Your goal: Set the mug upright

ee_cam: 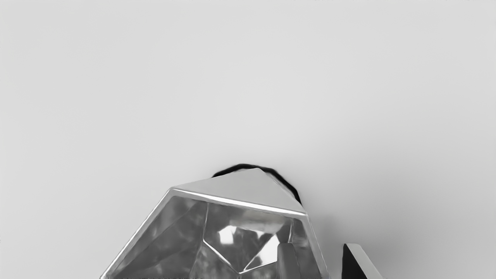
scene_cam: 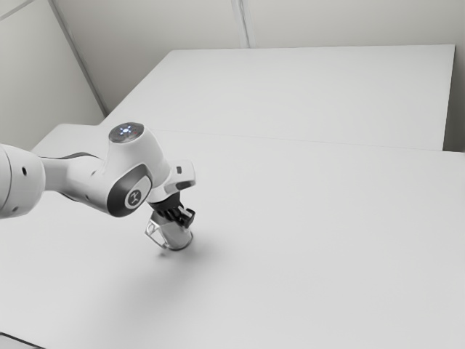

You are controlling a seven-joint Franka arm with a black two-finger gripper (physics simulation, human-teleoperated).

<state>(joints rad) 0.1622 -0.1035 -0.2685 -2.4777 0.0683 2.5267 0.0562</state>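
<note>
We work over a broad, pale grey table (scene_cam: 327, 240), smooth and matte, with a soft shadow spreading around the mug (scene_cam: 176, 235). Behind it lies a second pale tabletop (scene_cam: 312, 87), a thin seam running between the two. Beyond that rise plain off-white walls (scene_cam: 160, 36); a narrow upright strip (scene_cam: 243, 25) divides the back one, and a dark slanting line (scene_cam: 76, 58) marks the corner toward the exterior view's left. A dark-edged object (scene_cam: 18, 342) pokes into the near corner on that same side.

The mug is at our gripper (scene_cam: 182, 217), on the table's part toward the exterior view's left. Its mouth is up at our fingers, its dark-ringed base down by the table and its body standing upright. The handle (scene_cam: 153, 232) points toward the exterior view's left. Our fingers (ee_cam: 287, 261) stand partly apart, one inside the shiny, faceted mouth, the other outside, with a gap between that outer one and the mug's wall; they have no grip on it.
</note>
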